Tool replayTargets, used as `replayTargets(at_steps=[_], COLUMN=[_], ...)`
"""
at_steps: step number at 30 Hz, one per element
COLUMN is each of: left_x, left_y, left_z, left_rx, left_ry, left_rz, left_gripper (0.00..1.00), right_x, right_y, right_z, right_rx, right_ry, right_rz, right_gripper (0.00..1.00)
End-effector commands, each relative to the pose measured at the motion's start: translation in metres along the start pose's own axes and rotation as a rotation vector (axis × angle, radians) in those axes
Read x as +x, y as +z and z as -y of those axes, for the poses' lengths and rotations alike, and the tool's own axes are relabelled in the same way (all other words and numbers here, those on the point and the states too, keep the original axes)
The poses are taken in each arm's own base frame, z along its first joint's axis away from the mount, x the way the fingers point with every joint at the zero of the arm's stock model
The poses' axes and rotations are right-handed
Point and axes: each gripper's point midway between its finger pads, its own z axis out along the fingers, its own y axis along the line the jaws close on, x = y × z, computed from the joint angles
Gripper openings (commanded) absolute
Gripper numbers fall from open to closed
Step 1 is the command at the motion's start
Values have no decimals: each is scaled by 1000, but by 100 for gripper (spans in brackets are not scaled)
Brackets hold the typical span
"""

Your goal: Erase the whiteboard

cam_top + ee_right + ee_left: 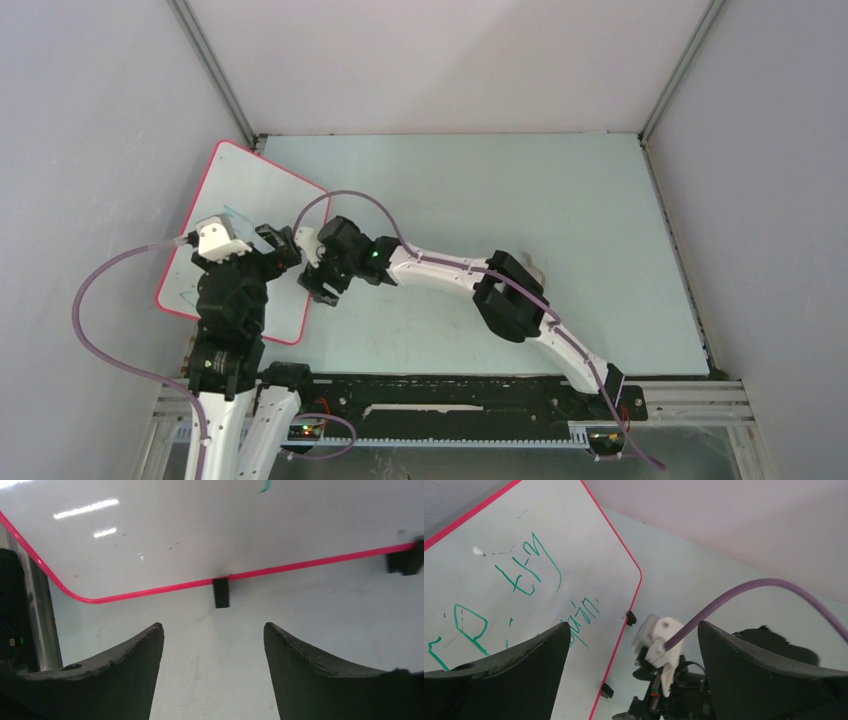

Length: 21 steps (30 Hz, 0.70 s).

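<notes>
The whiteboard (250, 185) leans against the wall at the table's left, with a pink rim and rounded corners. In the left wrist view the whiteboard (574, 540) carries green handwriting (529, 570) and two black clips (631, 617) on its right edge. My left gripper (283, 248) hovers above the board's right edge, open and empty (634, 625). My right gripper (318, 287) is open and empty (213, 625), low over the table just beside the board's clip edge (220, 592). The right wrist view shows the whiteboard (225, 530) close ahead.
The pale table (560, 200) is boxed in by grey walls at the back and sides. The right arm's wrist and purple cable (744, 592) sit between my left fingers' view. A small pale object (537, 268) is mostly hidden behind the right forearm.
</notes>
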Motion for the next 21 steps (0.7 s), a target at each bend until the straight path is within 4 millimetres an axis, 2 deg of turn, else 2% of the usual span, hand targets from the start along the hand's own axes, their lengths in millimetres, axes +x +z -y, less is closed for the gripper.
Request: replayTargets(at_steps=[1, 5, 13, 21], left_x=[-5, -7, -6, -8], left_y=[1, 1, 0, -3], left_z=[-4, -4, -4, -7], left_rx=[-30, -35, -34, -46], left_ry=[-12, -13, -6, -1], left_rz=[23, 27, 23, 36], left_gripper=[100, 100, 100, 100], right_x=[8, 10, 20, 14], right_y=[11, 18, 33, 44], right_z=[-12, -10, -4, 1], right_rx=[-71, -70, -54, -39], right_ry=[-45, -41, -13, 23], right_rz=[-44, -54, -82, -56], right_gripper=[73, 67, 70, 70])
